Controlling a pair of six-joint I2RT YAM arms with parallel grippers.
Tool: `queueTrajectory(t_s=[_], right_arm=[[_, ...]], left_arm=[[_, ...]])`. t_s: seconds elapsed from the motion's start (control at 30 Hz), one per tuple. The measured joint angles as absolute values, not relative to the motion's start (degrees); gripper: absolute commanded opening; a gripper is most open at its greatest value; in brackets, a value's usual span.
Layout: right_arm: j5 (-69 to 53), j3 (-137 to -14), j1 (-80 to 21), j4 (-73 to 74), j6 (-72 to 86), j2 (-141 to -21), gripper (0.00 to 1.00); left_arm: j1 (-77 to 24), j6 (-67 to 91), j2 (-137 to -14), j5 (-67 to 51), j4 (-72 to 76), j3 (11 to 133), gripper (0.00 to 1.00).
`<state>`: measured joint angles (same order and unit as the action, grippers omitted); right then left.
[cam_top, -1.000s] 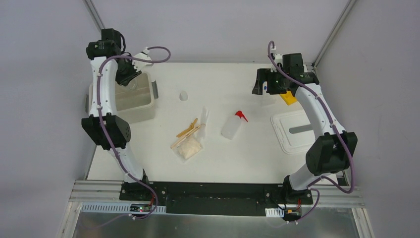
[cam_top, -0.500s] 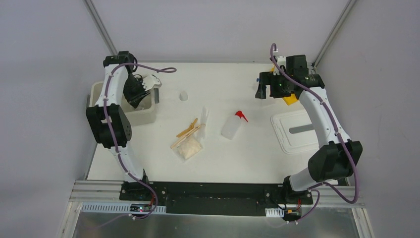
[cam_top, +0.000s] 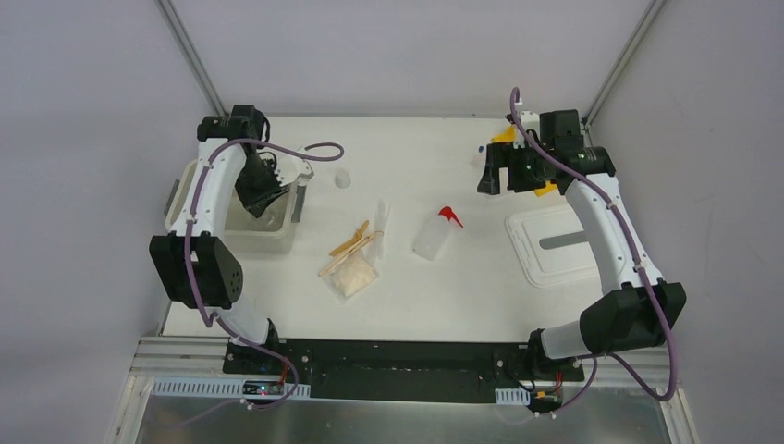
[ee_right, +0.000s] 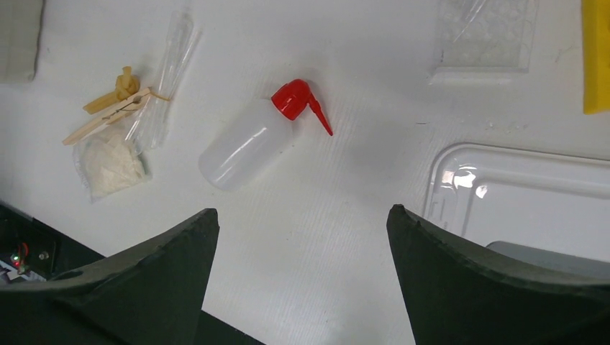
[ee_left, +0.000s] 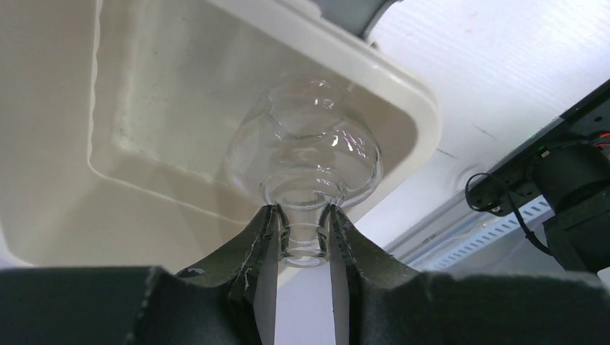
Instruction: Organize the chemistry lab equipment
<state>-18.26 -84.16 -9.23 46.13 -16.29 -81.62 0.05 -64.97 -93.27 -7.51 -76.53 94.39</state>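
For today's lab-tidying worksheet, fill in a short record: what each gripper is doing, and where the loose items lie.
left gripper: shut on the neck of the clear flask, above a corner of the cream bin
right gripper: open, empty, above the table
squeeze bottle: lying on its side, mid-table
wooden sticks: against the beige packet
white lid: flat on the table, right side

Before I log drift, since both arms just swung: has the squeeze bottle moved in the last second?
No. The squeeze bottle lies exactly where it did, between the wooden sticks and the white lid, with the same gaps to each.
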Motion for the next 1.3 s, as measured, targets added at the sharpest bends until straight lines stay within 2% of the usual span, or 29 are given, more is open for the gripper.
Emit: queueTrajectory(t_s=[0.3, 0.53, 0.6, 0.77, 0.9, 1.1, 1.3], right_arm=[[-23.5, -80.8, -9.2, 46.2, -15.4, -81.4, 0.89], [-24.9, -77.6, -9.7, 43.4, -14.7, -80.1, 0.89], [-24.9, -76.4, -10.1, 43.5, -14.4, -79.4, 0.9], [-24.8, -76.2, -11.6, 43.6, -14.3, -79.2, 0.9], [-24.9, -76.2, -12.0, 43.9, -14.3, -79.2, 0.9], [-24.9, -76.2, -12.0, 44.1, -14.4, -79.2, 0.9], [-25.0, -76.2, -12.0, 44.2, -14.4, -79.2, 0.9]], left_arm=[[3.1, -64.4, -105.6, 0.3, -74.7, 102.7, 0.0], [4.6, -68.5, -116.4, 1.1, -69.1, 105.6, 0.0], [4.6, -69.2, -118.0, 0.9, -67.9, 105.6, 0.06], [4.6, -70.2, -118.7, -0.2, -64.2, 105.3, 0.32], [4.6, -70.6, -118.5, -1.3, -62.1, 104.1, 0.45], [4.6, -70.5, -115.6, -1.6, -61.0, 100.2, 0.56], [4.6, -69.9, -110.6, -1.7, -61.6, 98.1, 0.61]])
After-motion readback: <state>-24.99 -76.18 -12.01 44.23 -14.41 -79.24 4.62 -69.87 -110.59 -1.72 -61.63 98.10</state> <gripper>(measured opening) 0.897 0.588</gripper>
